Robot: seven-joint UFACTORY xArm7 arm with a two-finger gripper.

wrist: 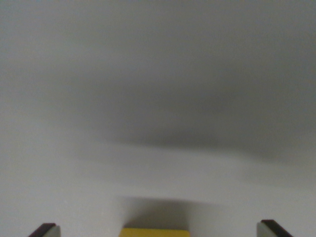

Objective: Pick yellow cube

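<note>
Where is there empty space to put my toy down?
Almost everywhere: the grey surface above the yellow cube is bare. The gaps between the cube and each finger of the claw are bare too. Only the bottom edge is crowded.

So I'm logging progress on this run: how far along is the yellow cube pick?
Done: the gripper is lined up, with the yellow cube sitting between its two fingertips at the bottom edge of the wrist view. In hand: the approach; the fingers stand wide apart, clear of the cube on both sides. Left: closing on the cube and lifting it off the pale surface.
</note>
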